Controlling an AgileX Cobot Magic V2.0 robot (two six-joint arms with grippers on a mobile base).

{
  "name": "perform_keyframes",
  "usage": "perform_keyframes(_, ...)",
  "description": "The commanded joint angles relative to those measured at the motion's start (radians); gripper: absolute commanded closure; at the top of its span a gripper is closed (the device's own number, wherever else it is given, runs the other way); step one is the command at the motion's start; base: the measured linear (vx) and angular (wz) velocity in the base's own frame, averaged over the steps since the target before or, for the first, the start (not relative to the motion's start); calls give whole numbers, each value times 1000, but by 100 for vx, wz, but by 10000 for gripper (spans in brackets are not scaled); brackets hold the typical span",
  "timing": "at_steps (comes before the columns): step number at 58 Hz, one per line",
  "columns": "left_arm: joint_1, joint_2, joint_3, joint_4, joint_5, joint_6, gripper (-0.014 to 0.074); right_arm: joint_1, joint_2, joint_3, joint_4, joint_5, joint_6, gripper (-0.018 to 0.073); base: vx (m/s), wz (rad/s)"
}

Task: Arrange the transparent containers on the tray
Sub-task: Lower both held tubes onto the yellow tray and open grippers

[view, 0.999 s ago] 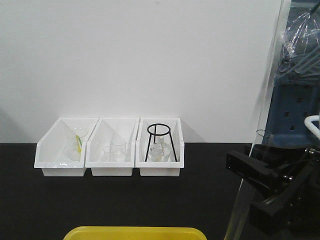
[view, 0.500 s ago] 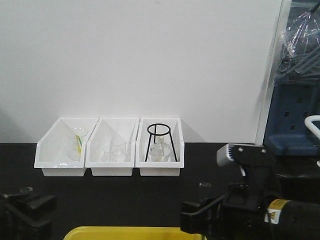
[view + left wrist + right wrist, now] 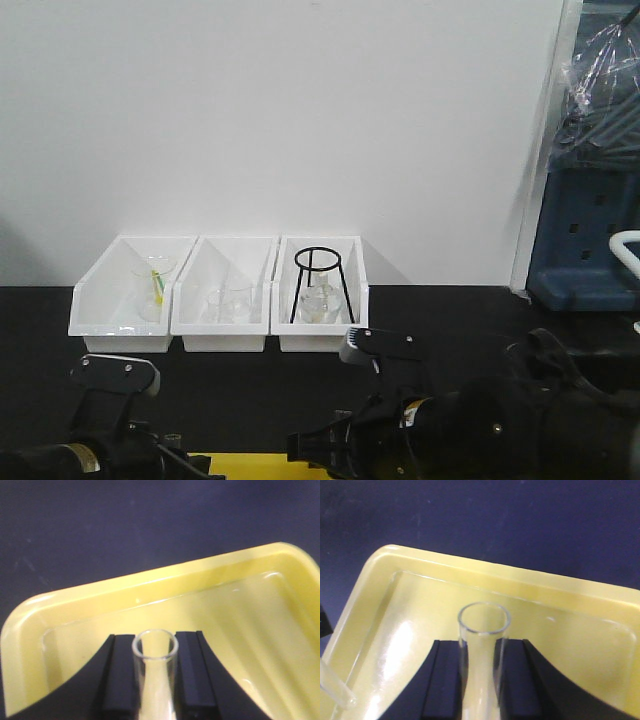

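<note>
Over the yellow tray point(image 3: 100, 600), my left gripper point(image 3: 155, 641) is shut on a clear test tube point(image 3: 155, 680) whose open rim points toward the tray's far wall. My right gripper point(image 3: 484, 644) is shut on the second test tube point(image 3: 484, 625), also above the tray point(image 3: 560, 587), rim forward. The end of the other tube point(image 3: 337, 687) shows at the lower left of the right wrist view. In the front view both black arms, left point(image 3: 110, 420) and right point(image 3: 430, 425), hang low over the tray point(image 3: 250, 465), which shows only as a yellow sliver.
Three white open-fronted bins point(image 3: 125, 330) stand against the white wall, holding a funnel, small beakers point(image 3: 228, 300) and a black wire tripod point(image 3: 322, 285). Blue equipment point(image 3: 590, 240) stands at the far right. Dark tabletop surrounds the tray.
The right arm has swung left from the right edge and dropped over the tray with its tube. The left arm has come into view and moved in over the tray.
</note>
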Motion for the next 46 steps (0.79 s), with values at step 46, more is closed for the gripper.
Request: perform_keyframes(46, -6, 195, -59, -19, -52, -12, 300, -3, 165, -55, 13, 2, -6, 365, 0, 0)
